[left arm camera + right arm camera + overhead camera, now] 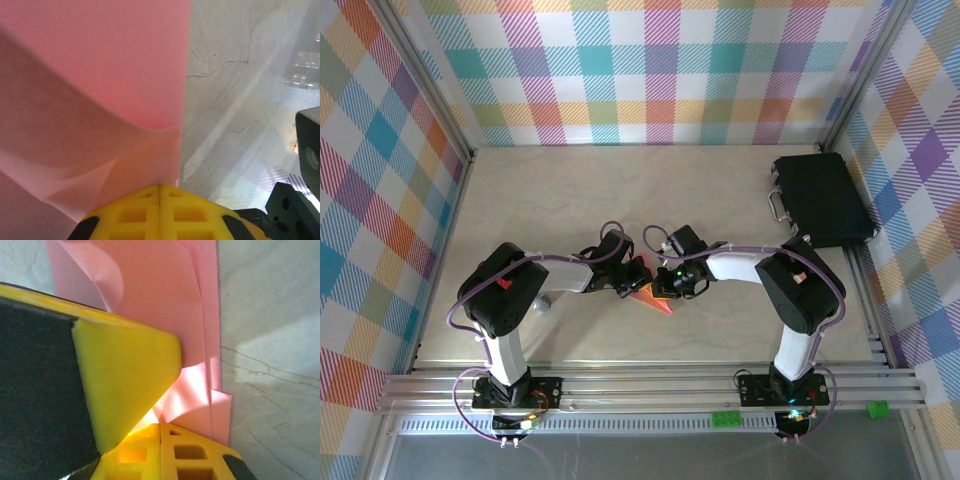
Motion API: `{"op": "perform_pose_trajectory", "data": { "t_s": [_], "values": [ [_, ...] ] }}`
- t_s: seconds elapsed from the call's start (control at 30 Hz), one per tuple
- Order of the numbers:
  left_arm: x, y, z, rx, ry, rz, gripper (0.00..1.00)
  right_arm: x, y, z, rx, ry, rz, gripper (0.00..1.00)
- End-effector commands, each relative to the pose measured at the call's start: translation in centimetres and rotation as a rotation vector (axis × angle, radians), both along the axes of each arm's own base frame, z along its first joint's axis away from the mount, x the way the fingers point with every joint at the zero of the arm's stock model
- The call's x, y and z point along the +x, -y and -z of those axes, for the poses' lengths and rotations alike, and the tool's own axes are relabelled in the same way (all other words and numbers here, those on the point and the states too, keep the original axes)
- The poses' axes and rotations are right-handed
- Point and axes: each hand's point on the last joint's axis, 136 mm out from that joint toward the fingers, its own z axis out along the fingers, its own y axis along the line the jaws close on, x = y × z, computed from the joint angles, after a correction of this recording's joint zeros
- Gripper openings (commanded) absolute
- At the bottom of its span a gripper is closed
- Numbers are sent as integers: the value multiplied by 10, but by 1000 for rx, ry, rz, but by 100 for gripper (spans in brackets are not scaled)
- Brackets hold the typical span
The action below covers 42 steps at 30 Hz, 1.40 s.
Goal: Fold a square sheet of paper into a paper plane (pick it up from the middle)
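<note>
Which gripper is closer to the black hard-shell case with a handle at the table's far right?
Right. Both meet at the salmon-pink folded paper mid-table; the right gripper is on the side toward the black hard-shell case, the left gripper on the paper's left side.

The overhead view is bright and evenly lit from above, sharp across the pale table [620, 190], with only small soft shadows beneath the arms (the rails bow slightly near the lower edge). Both wrist views are dimmer and soft at close range: the pink paper [100, 65] is blurred, glowing where light passes through and darkened along a shadowed fold, while glare streaks the table beside it [270, 350].
</note>
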Motion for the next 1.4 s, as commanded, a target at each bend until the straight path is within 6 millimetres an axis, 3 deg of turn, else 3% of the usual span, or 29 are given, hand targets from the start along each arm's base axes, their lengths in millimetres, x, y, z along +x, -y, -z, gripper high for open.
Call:
{"op": "perform_pose_trajectory", "data": {
  "t_s": [0.0, 0.27, 0.57, 0.67, 0.83, 0.93, 1.13, 1.37],
  "values": [
    [-47, -59, 75, 317, -210, -49, 0, -19, 21, 13, -68, -42, -24, 3],
    [-51, -68, 84, 358, -230, -65, 0, -52, 42, 13, -93, -91, -50, 2],
    [-48, -65, 80, 341, -221, -63, 0, -84, 74, 21, -154, -129, 5, 2],
    [-46, -60, 76, 318, -210, -55, 0, -73, 72, 5, -130, -57, 29, 4],
    [-40, -49, 65, 269, -184, -45, 0, -38, 46, -40, 0, 103, 52, 15],
    [-35, -44, 57, 242, -167, -41, 0, -26, 32, -46, 18, 93, 47, 16],
    [-25, -28, 39, 169, -124, -29, 0, -9, 11, -31, 11, 42, 28, 7],
    [-10, -11, 8, 72, -31, -6, 0, -10, 18, -4, -67, -6, 39, 5]
  ]
}}
